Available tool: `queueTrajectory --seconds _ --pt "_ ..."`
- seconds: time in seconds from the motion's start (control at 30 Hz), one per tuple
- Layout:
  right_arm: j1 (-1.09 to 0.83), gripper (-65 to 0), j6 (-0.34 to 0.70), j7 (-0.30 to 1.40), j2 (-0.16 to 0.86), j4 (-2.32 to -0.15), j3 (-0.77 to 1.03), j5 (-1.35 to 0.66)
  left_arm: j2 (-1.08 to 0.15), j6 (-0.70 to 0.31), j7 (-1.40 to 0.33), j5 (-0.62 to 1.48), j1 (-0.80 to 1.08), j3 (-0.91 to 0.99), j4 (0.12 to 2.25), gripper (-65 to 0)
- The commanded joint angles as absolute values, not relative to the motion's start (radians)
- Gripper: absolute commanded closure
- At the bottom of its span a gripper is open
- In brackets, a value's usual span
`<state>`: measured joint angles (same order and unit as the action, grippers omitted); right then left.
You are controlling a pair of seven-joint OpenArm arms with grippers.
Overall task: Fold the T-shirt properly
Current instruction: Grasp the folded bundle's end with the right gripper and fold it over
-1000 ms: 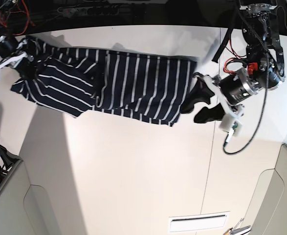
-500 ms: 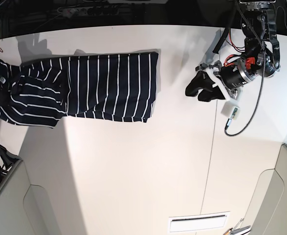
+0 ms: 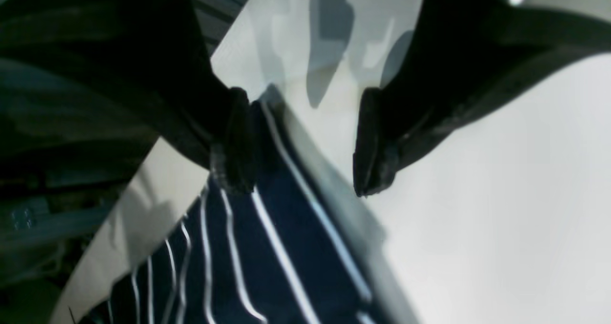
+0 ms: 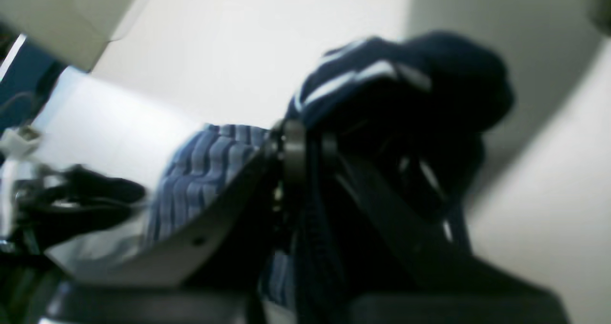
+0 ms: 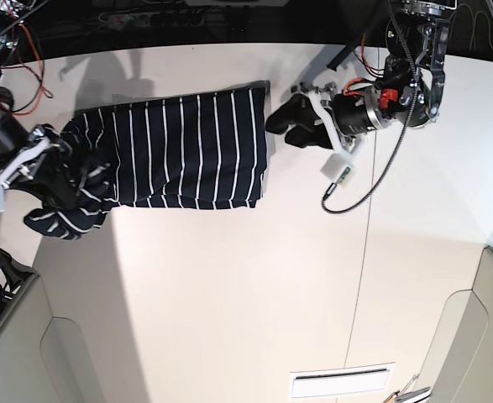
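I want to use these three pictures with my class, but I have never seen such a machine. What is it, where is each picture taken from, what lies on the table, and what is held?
It is a robot with two arms, each ending in a tool that pinches.

The overhead picture looks down on a white table. On it lies a dark striped T-shirt.

The other two pictures come from small cameras on the wrists.

The right tool, at that picture's left, is shut on a bunched end of the shirt; its own camera shows cloth wrapped around it.

The left tool, at the picture's right, is open at the shirt's far corner, one finger at the cloth's edge, gripping nothing.
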<state>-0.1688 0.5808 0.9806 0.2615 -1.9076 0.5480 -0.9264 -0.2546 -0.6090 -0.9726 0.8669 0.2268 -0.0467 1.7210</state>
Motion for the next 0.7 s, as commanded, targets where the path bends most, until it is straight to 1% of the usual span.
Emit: queueTrajectory --seconds 0.0,0.13,0.27,0.43,0.6,0.63,0.67 --pt "-0.159 0.0 0.588 0.954 0.257 -1.947 0.529 -0.940 -0.255 -0.613 -0.957 0.872 0.219 -0.058 1.735 -35.7" --pt "-0.158 0.0 0.588 0.939 0.206 -1.975 0.410 -0.899 -0.230 -0.612 -0.953 0.826 0.219 -0.086 1.735 -35.7" --pt "-0.159 0.0 0.588 0.928 0.130 -1.975 0.280 -0.826 -0.228 -0.612 -0.942 0.825 0.219 -0.086 1.735 -35.7" --pt "-0.158 0.0 0.588 0.906 0.049 -1.973 0.168 -0.738 -0.227 -0.612 -0.942 0.826 0.219 -0.086 1.735 -35.7" --pt "-0.158 0.0 0.588 0.867 0.030 -1.970 0.081 -0.667 -0.228 -0.612 -0.939 0.826 0.220 -0.086 1.735 -35.7" --pt "-0.158 -4.6 0.588 0.857 0.030 -1.966 0.064 -0.649 -0.228 -0.612 -0.940 0.826 0.219 -0.086 1.735 -35.7" --pt "-0.158 -11.5 0.588 0.844 0.030 -1.960 0.048 -0.633 -0.228 -0.612 -0.940 0.826 0.219 -0.086 1.735 -35.7"
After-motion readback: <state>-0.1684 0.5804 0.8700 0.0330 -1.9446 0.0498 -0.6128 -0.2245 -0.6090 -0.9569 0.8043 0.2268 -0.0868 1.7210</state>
